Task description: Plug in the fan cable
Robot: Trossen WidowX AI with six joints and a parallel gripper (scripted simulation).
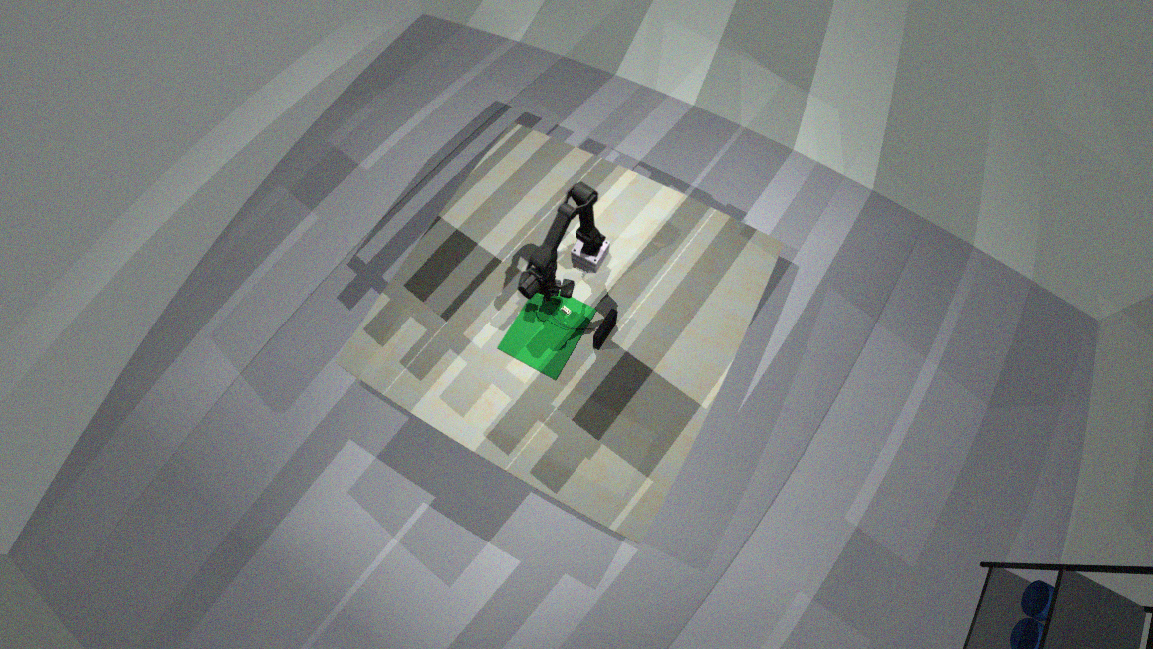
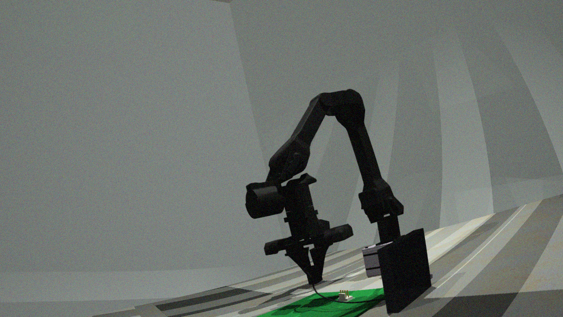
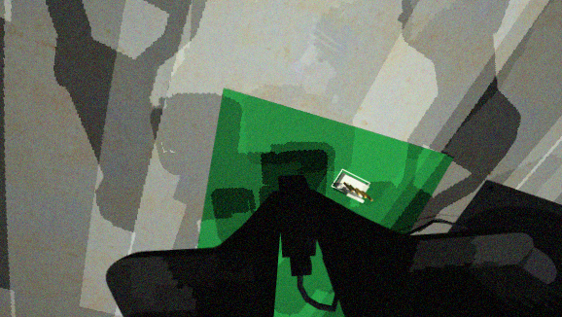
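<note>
The fan header [image 1: 566, 310] [image 2: 344, 296] [image 3: 352, 184] is a small white block with gold pins, standing uncovered on the green board [image 1: 532, 347] [image 2: 289, 309] [image 3: 381, 146]. My gripper [image 1: 552, 296] [image 2: 314, 278] [image 3: 293, 196] is shut on the black plug [image 3: 298, 245], whose lower part shows between and below the fingers in the wrist view. The fingers hide the rest of it. In the exterior view the fingertips appear a little above the board, left of the header. The thin black cable [image 2: 324, 298] [image 3: 303, 293] hangs from the plug and runs over the board.
The black fan [image 1: 604, 327] [image 2: 405, 271] [image 3: 510, 206] stands upright beside the board, on the header's side, with the cable leading to it. The arm's pale base [image 1: 590, 254] [image 2: 371, 261] stands behind the board. Shadows of the arm fall across the board.
</note>
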